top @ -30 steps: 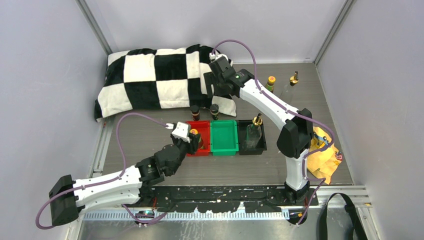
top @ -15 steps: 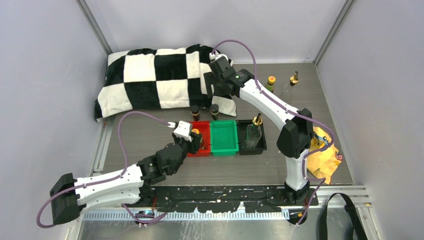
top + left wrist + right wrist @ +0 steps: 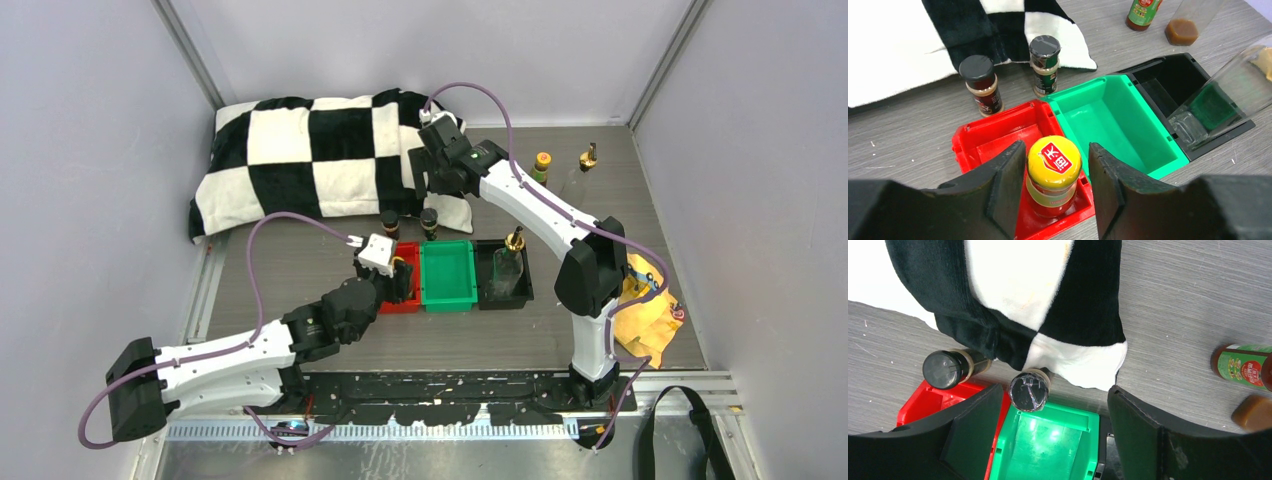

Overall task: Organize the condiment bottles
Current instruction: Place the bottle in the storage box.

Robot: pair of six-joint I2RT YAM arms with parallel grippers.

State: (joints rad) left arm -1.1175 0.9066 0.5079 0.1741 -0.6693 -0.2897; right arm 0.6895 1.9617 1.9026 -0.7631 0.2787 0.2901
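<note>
A reddish-brown bottle with a yellow cap stands in the near right corner of the red tray. My left gripper is open around it; the left finger is at the cap and a gap shows on the right. My right gripper hangs wide open and empty above a short black-capped bottle. The other black-capped bottle stands to its left. A tall glass bottle stands in the black tray. Another orange-capped bottle and a gold-topped glass bottle stand at the back right.
A green tray sits between the red tray and the black tray. A black-and-white checked cloth covers the back left, its corner touching the black-capped bottles. Yellow cloth lies by the right arm's base.
My left gripper has moved right and forward at the red tray, with the yellow-capped bottle between its fingers. The right arm has barely moved.
</note>
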